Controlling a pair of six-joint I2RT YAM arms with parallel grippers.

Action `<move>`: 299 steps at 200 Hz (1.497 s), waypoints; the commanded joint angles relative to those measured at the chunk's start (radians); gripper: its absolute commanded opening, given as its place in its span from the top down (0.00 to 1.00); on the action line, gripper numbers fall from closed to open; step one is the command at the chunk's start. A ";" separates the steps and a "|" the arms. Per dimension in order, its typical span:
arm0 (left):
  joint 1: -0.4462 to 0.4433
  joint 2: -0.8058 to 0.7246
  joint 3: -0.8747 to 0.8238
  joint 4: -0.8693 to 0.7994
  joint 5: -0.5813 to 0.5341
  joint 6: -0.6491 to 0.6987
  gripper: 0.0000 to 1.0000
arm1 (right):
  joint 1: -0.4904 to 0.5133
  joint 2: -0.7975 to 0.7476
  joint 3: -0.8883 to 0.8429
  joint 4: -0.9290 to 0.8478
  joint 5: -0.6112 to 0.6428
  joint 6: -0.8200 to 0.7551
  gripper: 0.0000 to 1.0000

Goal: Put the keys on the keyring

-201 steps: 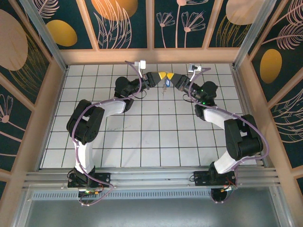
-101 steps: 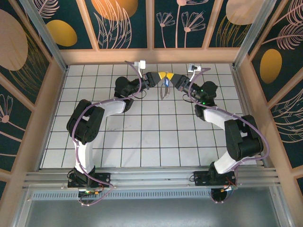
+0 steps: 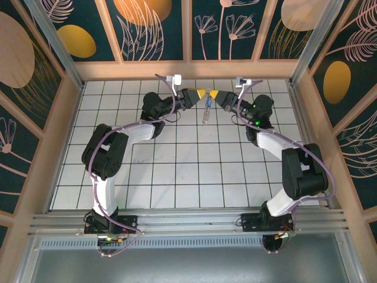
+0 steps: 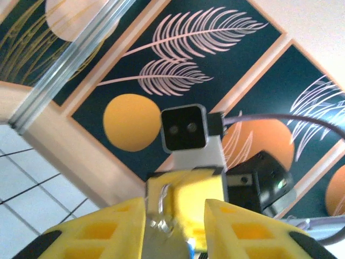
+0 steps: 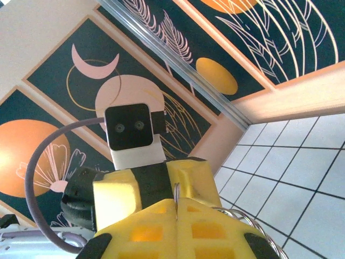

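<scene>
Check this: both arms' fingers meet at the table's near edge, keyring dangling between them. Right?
No: the top external view shows left fingers and right fingers meeting near the far edge of the table, keyring dangling between them.

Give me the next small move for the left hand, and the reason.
Probably ease the left hand straight back a little. Its fingers stand apart, while the right hand is shut on the thin metal ring of the keyring, which hangs between the two hands. Backing off slowly should show whether it hangs from the right hand alone; whether threading is finished cannot be told.
</scene>
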 commanded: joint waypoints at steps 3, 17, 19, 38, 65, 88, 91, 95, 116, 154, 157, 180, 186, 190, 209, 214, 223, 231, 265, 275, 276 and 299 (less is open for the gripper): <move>0.041 -0.045 0.062 -0.117 0.055 0.110 0.63 | -0.030 0.007 0.094 -0.079 -0.112 -0.090 1.00; 0.054 -0.043 0.089 -0.176 0.091 0.150 0.62 | -0.040 0.022 0.135 -0.135 -0.149 -0.129 1.00; 0.055 -0.044 0.094 -0.183 0.095 0.156 0.62 | -0.042 0.023 0.140 -0.146 -0.154 -0.135 1.00; 0.064 -0.046 0.145 -0.312 0.145 0.247 0.60 | -0.054 0.044 0.193 -0.228 -0.196 -0.188 1.00; 0.069 -0.045 0.243 -0.540 0.199 0.419 0.60 | -0.069 0.078 0.261 -0.298 -0.263 -0.226 1.00; 0.077 -0.027 0.308 -0.645 0.236 0.481 0.59 | -0.070 0.103 0.303 -0.343 -0.295 -0.251 1.00; 0.079 -0.023 0.316 -0.653 0.240 0.486 0.59 | -0.070 0.107 0.309 -0.347 -0.301 -0.252 1.00; 0.081 -0.019 0.326 -0.666 0.245 0.494 0.59 | -0.070 0.112 0.316 -0.350 -0.308 -0.252 1.00; 0.090 0.005 0.378 -0.738 0.265 0.534 0.59 | -0.070 0.125 0.331 -0.363 -0.329 -0.258 1.00; 0.094 0.058 0.466 -0.810 0.319 0.555 0.58 | -0.066 0.135 0.334 -0.367 -0.346 -0.260 1.00; 0.094 0.060 0.472 -0.811 0.325 0.554 0.58 | -0.064 0.136 0.333 -0.367 -0.348 -0.260 1.00; 0.094 0.086 0.510 -0.826 0.360 0.545 0.58 | -0.060 0.137 0.334 -0.365 -0.350 -0.259 1.00; 0.094 0.091 0.516 -0.826 0.369 0.539 0.58 | -0.058 0.137 0.334 -0.363 -0.350 -0.257 1.00; 0.094 0.094 0.519 -0.827 0.373 0.535 0.59 | -0.057 0.137 0.335 -0.360 -0.350 -0.255 1.00; 0.093 0.101 0.519 -0.819 0.384 0.527 0.59 | -0.053 0.140 0.340 -0.355 -0.352 -0.251 1.00; 0.093 0.101 0.518 -0.816 0.386 0.524 0.59 | -0.051 0.140 0.342 -0.355 -0.352 -0.249 1.00; 0.091 0.102 0.515 -0.811 0.390 0.519 0.59 | -0.049 0.143 0.346 -0.353 -0.353 -0.248 1.00; 0.090 0.102 0.512 -0.809 0.395 0.515 0.59 | -0.047 0.145 0.348 -0.353 -0.352 -0.247 1.00; 0.079 0.105 0.509 -0.798 0.405 0.511 0.59 | -0.038 0.156 0.357 -0.349 -0.350 -0.242 1.00; 0.075 0.108 0.511 -0.798 0.407 0.510 0.60 | -0.037 0.157 0.357 -0.344 -0.350 -0.240 1.00; 0.075 0.108 0.512 -0.798 0.408 0.510 0.59 | -0.037 0.158 0.357 -0.345 -0.350 -0.240 1.00; 0.070 0.111 0.509 -0.795 0.411 0.511 0.61 | -0.036 0.158 0.356 -0.345 -0.346 -0.240 1.00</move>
